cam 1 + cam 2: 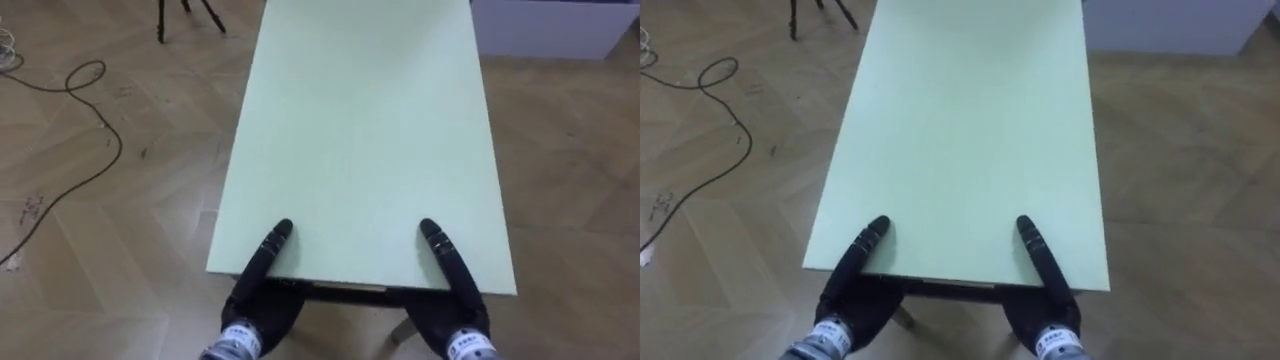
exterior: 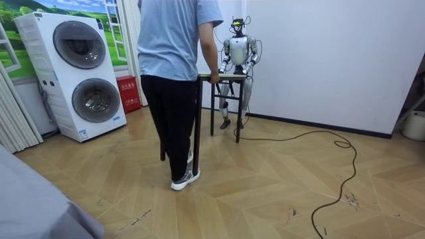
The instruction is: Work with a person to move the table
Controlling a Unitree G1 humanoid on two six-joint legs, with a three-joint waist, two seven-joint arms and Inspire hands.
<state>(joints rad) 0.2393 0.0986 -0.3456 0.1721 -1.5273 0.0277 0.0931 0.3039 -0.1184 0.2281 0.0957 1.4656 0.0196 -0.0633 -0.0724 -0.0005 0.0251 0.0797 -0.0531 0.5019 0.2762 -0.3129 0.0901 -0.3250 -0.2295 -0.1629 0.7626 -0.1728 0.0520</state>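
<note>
A long pale green table (image 1: 360,120) stretches away from me over the wood floor. My left hand (image 1: 262,275) and right hand (image 1: 452,270) clamp its near edge, each thumb lying on the top and the fingers hidden beneath. In the right eye view the left hand (image 1: 855,262) and right hand (image 1: 1042,258) hold the table (image 1: 970,120) the same way. In the room view a person (image 2: 176,66) in a blue shirt stands at the table's (image 2: 222,77) other end with a hand (image 2: 214,78) on it. I stand close to the white wall.
Black tripod legs (image 1: 185,15) stand beyond the table's far left corner. A table draped with a pale cloth sits at the far right. Two stacked washing machines (image 2: 80,73) stand at the room view's left. Open floor lies on both sides of the table.
</note>
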